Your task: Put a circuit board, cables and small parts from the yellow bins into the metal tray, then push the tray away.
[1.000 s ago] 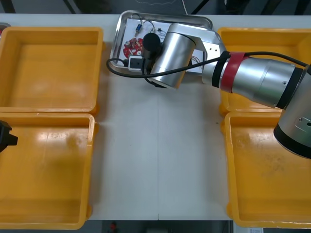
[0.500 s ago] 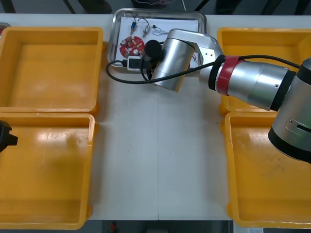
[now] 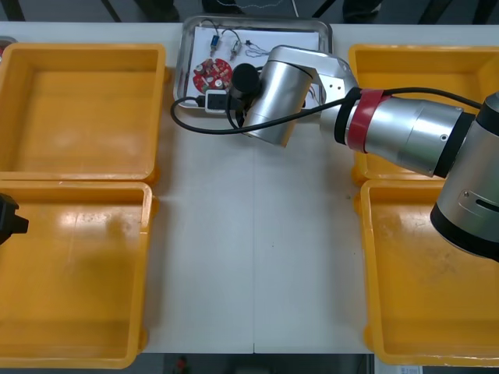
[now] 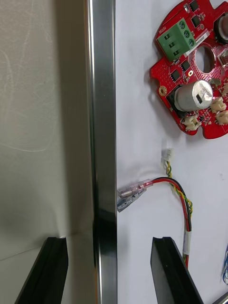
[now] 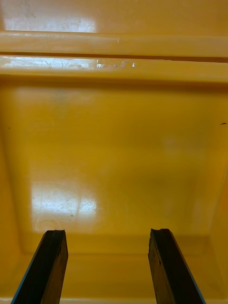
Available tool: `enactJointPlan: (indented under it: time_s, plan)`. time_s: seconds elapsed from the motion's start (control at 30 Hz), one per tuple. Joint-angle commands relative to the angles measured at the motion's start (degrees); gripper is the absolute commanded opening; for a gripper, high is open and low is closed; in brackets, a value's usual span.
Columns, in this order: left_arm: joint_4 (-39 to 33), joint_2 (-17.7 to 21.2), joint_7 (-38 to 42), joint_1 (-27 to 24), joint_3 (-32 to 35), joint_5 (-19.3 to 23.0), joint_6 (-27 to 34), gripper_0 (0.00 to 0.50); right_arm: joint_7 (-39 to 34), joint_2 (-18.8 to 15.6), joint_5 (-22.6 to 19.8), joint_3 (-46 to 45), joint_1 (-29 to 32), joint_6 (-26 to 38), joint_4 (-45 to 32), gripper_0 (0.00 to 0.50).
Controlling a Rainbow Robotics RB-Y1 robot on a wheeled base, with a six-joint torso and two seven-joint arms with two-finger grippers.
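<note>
The metal tray (image 3: 187, 47), white inside, lies at the table's far edge between the yellow bins. In it are a round red circuit board (image 3: 212, 72) and thin cables (image 3: 228, 39). My right arm (image 3: 390, 132) reaches over the tray's near right corner. In the right wrist view the right gripper (image 4: 109, 270) is open and straddles the tray's shiny rim (image 4: 104, 118), with one finger over the table and the other over the white floor. The circuit board (image 4: 197, 90) and a red and yellow cable (image 4: 183, 204) lie beyond that finger. My left gripper (image 5: 108, 266) hangs open over a bare bin floor.
Two yellow bins (image 3: 78, 109) (image 3: 70, 273) stand on the left and two more (image 3: 425, 58) (image 3: 437, 273) on the right; all look bare inside. The left gripper (image 3: 9, 218) sits at the left edge over the near left bin. A black wrist cable (image 3: 187, 121) loops over the table.
Over the first half second the tray slid a little to the left and turned square, with my right arm following it. Since then only my right gripper has opened. The left arm stayed put.
</note>
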Motion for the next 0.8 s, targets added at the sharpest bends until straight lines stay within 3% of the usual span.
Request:
enactJointPlan:
  time_s: [0.03,0.3,0.5,0.53,0.6,0.8]
  plan:
    - [-1.7,2.4,-3.3,1.2,1.7,-0.6,0.4,0.500,3.0,0.6,0.6,-5.1,-3.3,4.8,-2.8,0.500]
    - [-1.7,2.4,-3.3,1.2,1.7,-0.6,0.4,0.500,3.3,0.7,0.6,-16.1,-1.5,23.1,-15.8,0.500]
    - [-1.7,2.4,-3.3,1.2,1.7,-0.6,0.4,0.500,2.9,0.9,0.6,-28.7,8.7,37.6,-32.4,0.500]
    - [-1.7,2.4,-3.3,1.2,1.7,-0.6,0.4,0.500,2.9,0.9,0.6,-28.7,8.7,37.6,-32.4,0.500]
    - [-1.7,2.4,-3.3,1.2,1.7,-0.6,0.4,0.500,2.4,2.0,0.8,-33.9,14.7,43.0,-40.1,0.500]
    - [-1.7,2.4,-3.3,1.2,1.7,-0.6,0.4,0.500,1.3,5.3,2.5,-42.1,22.9,52.3,-48.0,0.500]
